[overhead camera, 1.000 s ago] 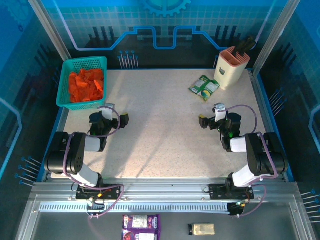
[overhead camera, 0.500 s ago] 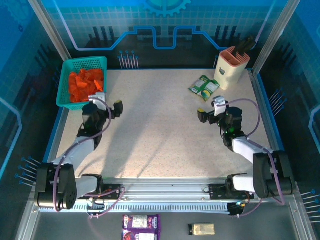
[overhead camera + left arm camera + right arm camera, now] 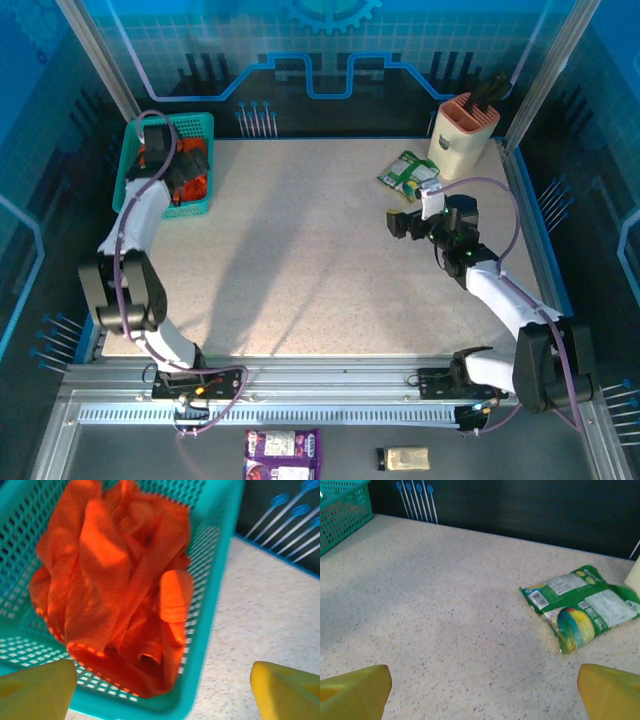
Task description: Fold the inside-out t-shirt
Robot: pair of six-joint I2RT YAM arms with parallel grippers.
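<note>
Top external: left gripper [image 3: 180, 172] has swung over the basket [image 3: 195, 120], fingers [image 3: 35, 685] apart, apparently above the t-shirt [image 3: 115, 580]; right gripper [image 3: 398, 222] also spread.

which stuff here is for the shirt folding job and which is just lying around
For the job:
- t-shirt, orange, crumpled in the teal basket
- left gripper, over the basket, jaws open

Lying about:
- green packet on the table
- cream holder with dark handles, far right corner
- purple packets in front of the arm bases
</note>
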